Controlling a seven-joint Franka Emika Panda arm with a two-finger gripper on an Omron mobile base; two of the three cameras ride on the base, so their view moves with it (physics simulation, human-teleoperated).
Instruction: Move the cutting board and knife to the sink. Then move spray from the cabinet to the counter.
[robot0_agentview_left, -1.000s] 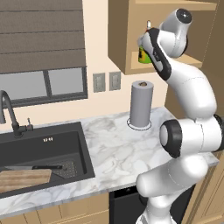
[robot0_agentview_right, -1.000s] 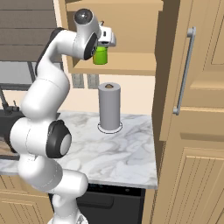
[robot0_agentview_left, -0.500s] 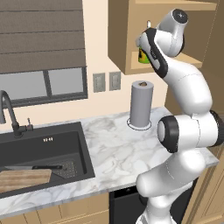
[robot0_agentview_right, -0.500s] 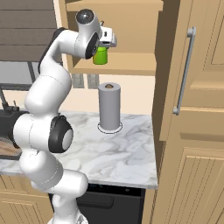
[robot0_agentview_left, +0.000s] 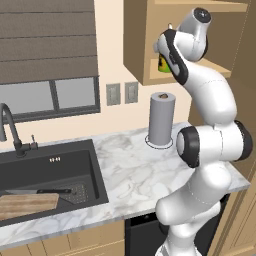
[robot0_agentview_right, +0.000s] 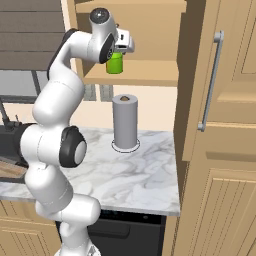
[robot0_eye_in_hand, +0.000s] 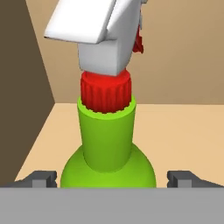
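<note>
The spray (robot0_eye_in_hand: 107, 131), a green bottle with a red collar and white trigger top, stands upright on the shelf of the doorless cabinet (robot0_agentview_right: 142, 75). My gripper (robot0_eye_in_hand: 112, 178) is open, one fingertip (robot0_eye_in_hand: 41, 178) on each side of the bottle's shoulders, not pressing on it. From the left the spray (robot0_agentview_left: 161, 64) peeks out beside the raised hand; from the right the gripper (robot0_agentview_right: 119, 51) sits over the green spray (robot0_agentview_right: 115, 64). The cutting board (robot0_agentview_left: 27, 205) and the knife (robot0_agentview_left: 37, 191) lie in the black sink (robot0_agentview_left: 97, 172). Below runs the marble counter (robot0_agentview_left: 132, 170).
A tall grey paper towel roll (robot0_agentview_left: 161, 125) stands on the counter right under the niche. A dark gooseneck faucet (robot0_agentview_left: 10, 127) rises behind the sink. A tall wooden door with a bar handle (robot0_agentview_right: 210, 82) closes off the right side.
The hand has crept slightly further toward the spray in the niche. The jaws stay open, and the bottle, board and knife have not moved.
</note>
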